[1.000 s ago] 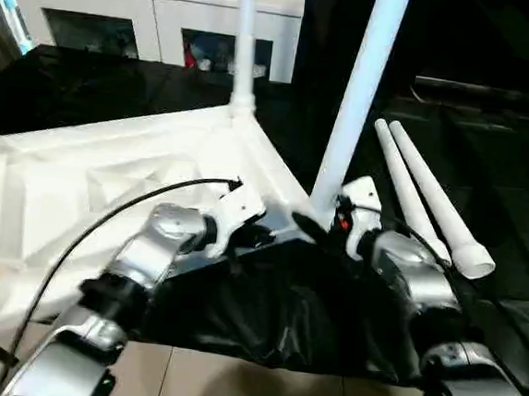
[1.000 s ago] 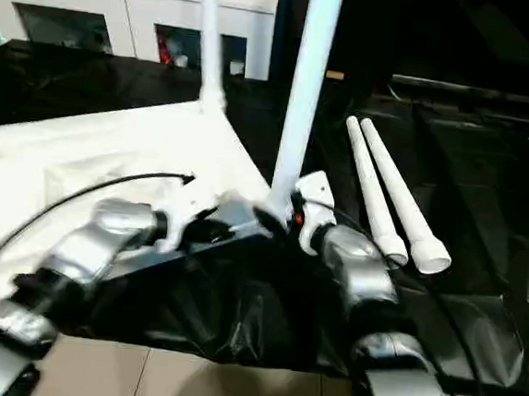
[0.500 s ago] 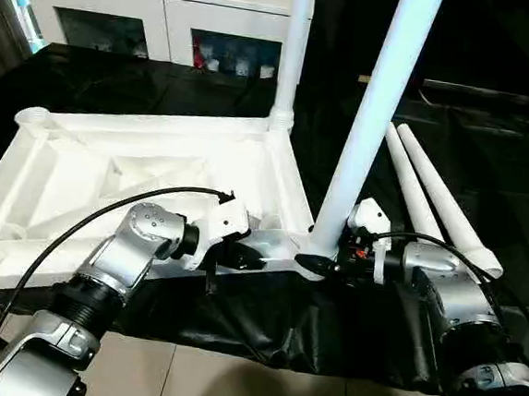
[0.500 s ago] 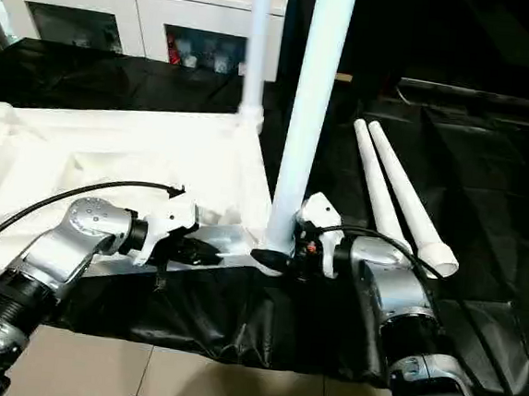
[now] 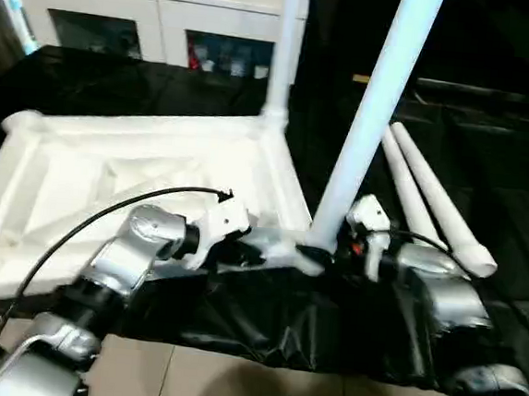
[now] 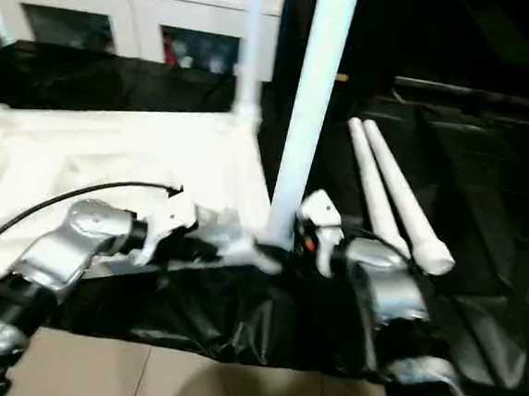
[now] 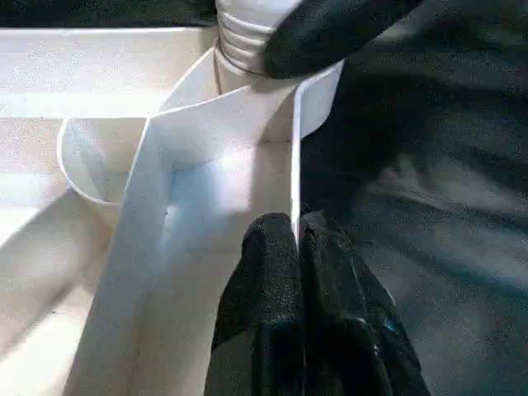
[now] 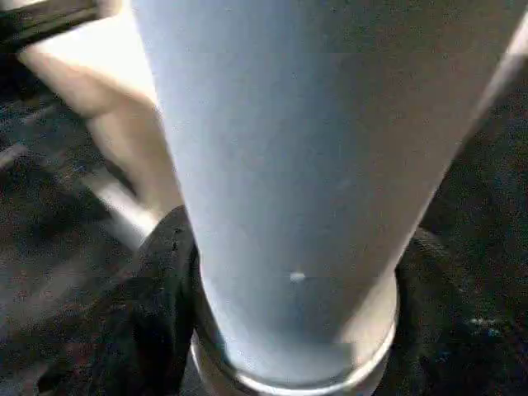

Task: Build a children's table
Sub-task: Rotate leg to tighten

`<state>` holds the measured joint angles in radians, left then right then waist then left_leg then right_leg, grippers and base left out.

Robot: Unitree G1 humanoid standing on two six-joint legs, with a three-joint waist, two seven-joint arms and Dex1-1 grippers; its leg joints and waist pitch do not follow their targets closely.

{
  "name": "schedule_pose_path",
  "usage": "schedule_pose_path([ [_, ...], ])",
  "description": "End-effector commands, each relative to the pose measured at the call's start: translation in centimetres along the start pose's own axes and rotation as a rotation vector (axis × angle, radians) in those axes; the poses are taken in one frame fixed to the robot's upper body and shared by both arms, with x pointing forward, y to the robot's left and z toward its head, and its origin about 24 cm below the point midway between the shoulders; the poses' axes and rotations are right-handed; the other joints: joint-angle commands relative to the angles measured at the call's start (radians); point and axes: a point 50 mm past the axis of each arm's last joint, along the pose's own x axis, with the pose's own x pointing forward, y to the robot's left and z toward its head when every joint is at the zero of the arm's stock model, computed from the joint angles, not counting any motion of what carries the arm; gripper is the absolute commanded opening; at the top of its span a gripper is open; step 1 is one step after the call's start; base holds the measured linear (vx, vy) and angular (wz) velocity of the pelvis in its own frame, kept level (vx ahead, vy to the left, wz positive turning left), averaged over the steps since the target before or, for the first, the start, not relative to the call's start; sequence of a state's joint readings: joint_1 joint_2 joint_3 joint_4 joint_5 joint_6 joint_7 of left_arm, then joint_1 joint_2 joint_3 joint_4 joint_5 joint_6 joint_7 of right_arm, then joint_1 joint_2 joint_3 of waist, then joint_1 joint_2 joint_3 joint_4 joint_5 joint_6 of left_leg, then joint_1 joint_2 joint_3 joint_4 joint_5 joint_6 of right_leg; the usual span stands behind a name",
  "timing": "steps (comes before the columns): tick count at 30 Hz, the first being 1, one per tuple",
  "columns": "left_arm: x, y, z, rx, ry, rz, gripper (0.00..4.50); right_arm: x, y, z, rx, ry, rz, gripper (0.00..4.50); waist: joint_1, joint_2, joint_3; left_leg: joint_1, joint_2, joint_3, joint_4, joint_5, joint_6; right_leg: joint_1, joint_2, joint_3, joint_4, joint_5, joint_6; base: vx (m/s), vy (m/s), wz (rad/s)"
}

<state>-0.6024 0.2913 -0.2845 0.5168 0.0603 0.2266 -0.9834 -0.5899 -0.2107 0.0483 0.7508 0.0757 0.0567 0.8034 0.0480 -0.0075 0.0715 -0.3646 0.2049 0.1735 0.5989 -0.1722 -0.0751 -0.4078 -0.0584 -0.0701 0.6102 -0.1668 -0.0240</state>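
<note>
Your tabletop (image 5: 147, 165) lies upside down, ribbed underside up, on black sheeting (image 5: 264, 314) that covers the work surface. One leg (image 5: 282, 47) stands upright in the far corner socket, and a second leg (image 5: 374, 106) rises with a slight lean from the near corner socket beside your right arm. Two loose legs (image 5: 431, 199) lie side by side on the sheeting further right.

Your left gripper (image 7: 295, 239) has its black fingers pressed together, pinching the thin upright wall of the tabletop's near edge close to that socket. Your left forearm (image 5: 135, 252) reaches in from the near left, bent at the wrist towards the corner. Your right gripper (image 8: 293, 330) brackets the base of the near leg, a finger on each side and touching it. The right forearm (image 5: 437, 292) comes in from the near right.

Pale floor (image 5: 229, 389) shows below the sheeting. A white cabinet (image 5: 151, 12) with glass doors stands at the back.
</note>
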Motion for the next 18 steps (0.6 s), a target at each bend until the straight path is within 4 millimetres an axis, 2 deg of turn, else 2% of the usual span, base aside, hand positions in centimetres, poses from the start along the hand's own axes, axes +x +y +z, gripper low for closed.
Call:
schedule_pose_path([
  [1, 1.2, 0.9, 2.7, 0.016, -0.058, 0.118, 0.00, 2.4, 1.3, -0.2, 0.032, 0.022, -0.088, 2.70, -0.004, 0.003, -0.071, 0.014, 0.017, -0.009, -0.070, -0.293, 0.000, 0.044, -0.077, 0.042, -0.100, -0.449, -0.162, 0.000, 0.000, 0.00],
  [2, 1.3, 1.0, 2.8, 0.011, -0.057, 0.129, 0.00, 2.6, 1.4, -0.2, 0.038, 0.021, -0.101, 2.70, -0.006, 0.008, -0.072, 0.017, 0.018, -0.009, -0.070, -0.295, -0.002, 0.041, -0.076, 0.043, -0.101, -0.442, -0.162, 0.000, 0.000, 0.00],
  [4, 2.2, 1.5, 3.3, -0.034, -0.052, 0.222, 0.00, 4.1, 2.0, 0.0, 0.112, 0.006, -0.200, 2.70, -0.007, 0.009, -0.074, 0.016, 0.017, -0.009, -0.071, -0.288, -0.005, 0.042, -0.075, 0.043, -0.098, -0.413, -0.169, 0.000, 0.000, 0.00],
  [6, 2.4, 1.6, 3.5, -0.045, -0.058, 0.245, 0.00, 4.5, 2.2, 0.2, 0.123, 0.003, -0.223, 2.70, -0.005, 0.010, -0.076, 0.015, 0.019, -0.009, -0.070, -0.281, -0.003, 0.043, -0.075, 0.045, -0.094, -0.371, -0.183, 0.000, 0.000, 0.00],
  [8, 2.7, 1.5, 3.7, -0.050, -0.061, 0.257, 0.00, 5.0, 2.4, 0.5, 0.112, -0.007, -0.240, 2.70, 0.001, 0.010, -0.082, 0.007, 0.021, -0.008, -0.070, -0.239, 0.009, 0.052, -0.076, 0.046, -0.082, -0.275, -0.204, 0.000, 0.000, 0.00],
  [9, 2.7, 1.5, 3.7, -0.040, -0.062, 0.260, 0.00, 5.1, 2.5, 0.6, 0.115, -0.013, -0.235, 2.70, 0.002, 0.010, -0.083, 0.008, 0.021, -0.007, -0.069, -0.233, 0.013, 0.052, -0.076, 0.047, -0.081, -0.255, -0.210, 0.000, 0.000, 0.00],
  [10, 2.8, 1.3, 3.8, -0.036, -0.067, 0.248, 0.00, 5.2, 2.7, 0.8, 0.131, -0.025, -0.208, 3.26, 0.002, 0.008, -0.084, 0.006, 0.020, -0.005, -0.068, -0.218, 0.022, 0.054, -0.074, 0.047, -0.078, -0.215, -0.219, 0.000, 0.000, 0.00],
  [11, 2.9, 1.1, 3.8, -0.026, -0.074, 0.233, 0.00, 5.3, 2.7, 0.9, 0.137, -0.032, -0.190, 3.26, 0.004, 0.006, -0.083, 0.004, 0.020, -0.004, -0.068, -0.206, 0.032, 0.056, -0.075, 0.048, -0.075, -0.195, -0.226, 0.000, 0.000, 0.00],
  [15, 2.7, 0.5, 3.6, 0.005, -0.084, 0.160, 0.00, 4.8, 2.3, 0.8, 0.091, -0.020, -0.165, 3.60, 0.006, 0.003, -0.080, 0.004, 0.021, -0.004, -0.069, -0.216, 0.038, 0.057, -0.077, 0.047, -0.078, -0.230, -0.221, 0.000, 0.000, 0.00],
  [16, 2.5, 0.4, 3.4, 0.020, -0.083, 0.134, 0.00, 4.4, 1.9, 0.8, 0.068, -0.016, -0.157, 3.77, 0.006, 0.006, -0.079, 0.004, 0.021, -0.006, -0.071, -0.223, 0.035, 0.058, -0.079, 0.046, -0.080, -0.254, -0.217, 0.000, 0.000, 0.00],
  [18, 2.1, 0.0, 3.1, 0.043, -0.090, 0.083, 0.00, 3.8, 1.4, 0.8, 0.029, -0.018, -0.149, 3.77, 0.000, 0.005, -0.079, 0.002, 0.023, -0.006, -0.070, -0.233, 0.034, 0.057, -0.079, 0.047, -0.080, -0.261, -0.217, 0.000, 0.000, 0.00],
])
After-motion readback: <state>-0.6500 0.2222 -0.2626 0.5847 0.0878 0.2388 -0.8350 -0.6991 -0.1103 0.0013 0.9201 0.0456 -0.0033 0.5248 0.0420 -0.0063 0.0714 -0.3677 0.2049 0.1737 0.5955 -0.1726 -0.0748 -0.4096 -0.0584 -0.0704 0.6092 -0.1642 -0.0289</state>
